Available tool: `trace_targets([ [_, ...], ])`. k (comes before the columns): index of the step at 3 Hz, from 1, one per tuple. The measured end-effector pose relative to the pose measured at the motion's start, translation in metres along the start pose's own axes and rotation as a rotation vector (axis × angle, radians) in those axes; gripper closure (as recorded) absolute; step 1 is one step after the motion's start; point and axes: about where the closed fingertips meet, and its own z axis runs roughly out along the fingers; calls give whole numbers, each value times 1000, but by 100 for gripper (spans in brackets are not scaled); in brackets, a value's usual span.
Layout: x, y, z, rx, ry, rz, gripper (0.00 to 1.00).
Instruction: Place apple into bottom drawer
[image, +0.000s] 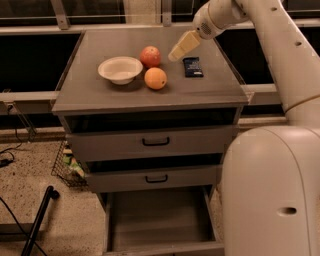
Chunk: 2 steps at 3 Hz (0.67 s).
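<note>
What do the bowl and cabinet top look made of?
Shallow white bowl: likely paper or foam, matte, thin rim. Grey cabinet top: perhaps painted metal or laminate, smooth, faint sheen. Yellowish pincer hovers near the red apple.

Gripper (182, 46) above the cabinet top (90, 95), crowded past its tip, drawer access well below.
Apple (150, 56) sits just off its tip, with orange (155, 78) and bowl (120, 69) near beyond. Dark packet (193, 66) lies just under it. Bottom drawer (160, 222) is pulled out past both upper drawer fronts (156, 143), reachable from above.
</note>
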Motion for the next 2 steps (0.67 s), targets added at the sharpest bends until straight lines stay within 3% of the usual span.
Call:
trace_targets([
  [1, -3, 4, 27, -23, -4, 6, 0],
  [2, -3, 7, 51, -41, 1, 16, 18],
])
